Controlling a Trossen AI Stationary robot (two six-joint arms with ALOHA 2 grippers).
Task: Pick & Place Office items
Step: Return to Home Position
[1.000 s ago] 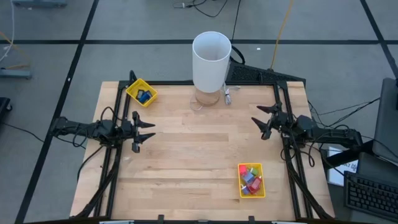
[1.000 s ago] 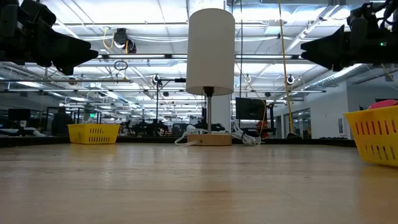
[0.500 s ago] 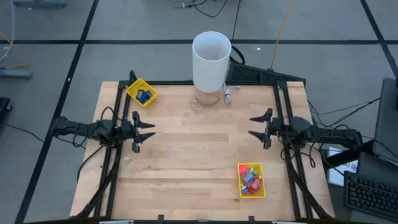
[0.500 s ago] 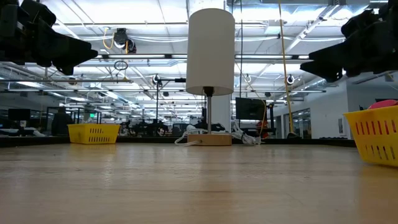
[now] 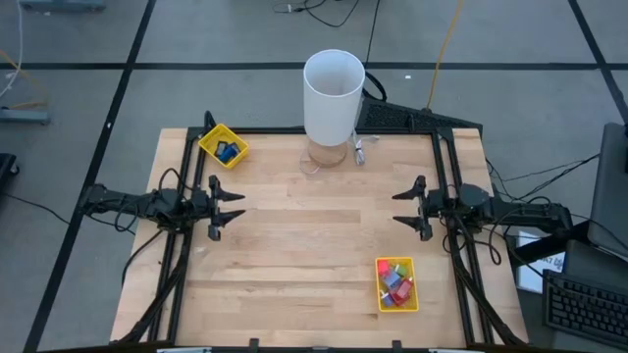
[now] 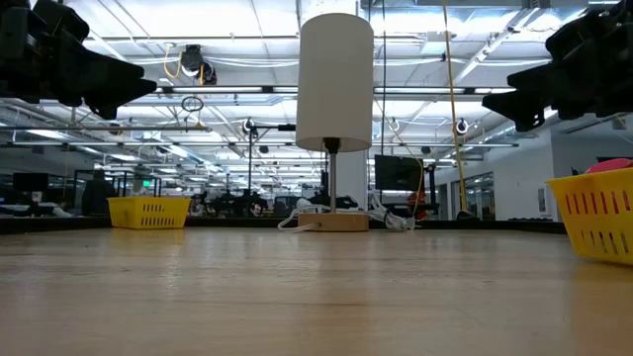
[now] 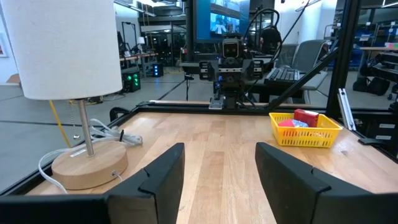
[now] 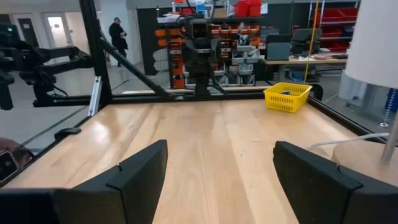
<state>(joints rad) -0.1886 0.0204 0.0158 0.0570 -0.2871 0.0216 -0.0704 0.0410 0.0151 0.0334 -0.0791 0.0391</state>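
Several tiny pieces, red, light blue and green (image 5: 397,281), lie in a yellow tray (image 5: 381,296) near the table's near right corner. Blue and dark pieces (image 5: 227,151) lie in a second yellow tray (image 5: 210,139) at the far left. My left gripper (image 5: 238,206) hovers open and empty at the table's left side; it also shows in the left wrist view (image 7: 221,180). My right gripper (image 5: 396,206) hovers open and empty at the right side, facing the left one; it also shows in the right wrist view (image 8: 221,174). Both are well above the tabletop in the low view.
A lamp with a tall white cylinder shade (image 5: 334,88) stands on a round wooden base (image 5: 329,155) at the far middle, its cable beside it. Black frame rails (image 5: 186,176) run along both sides. The wooden tabletop (image 5: 314,245) between the grippers is bare.
My right gripper has swung toward the table's near edge and a little toward the left, turning from a slant toward the far left until it points level at the left gripper. My left gripper has kept still.
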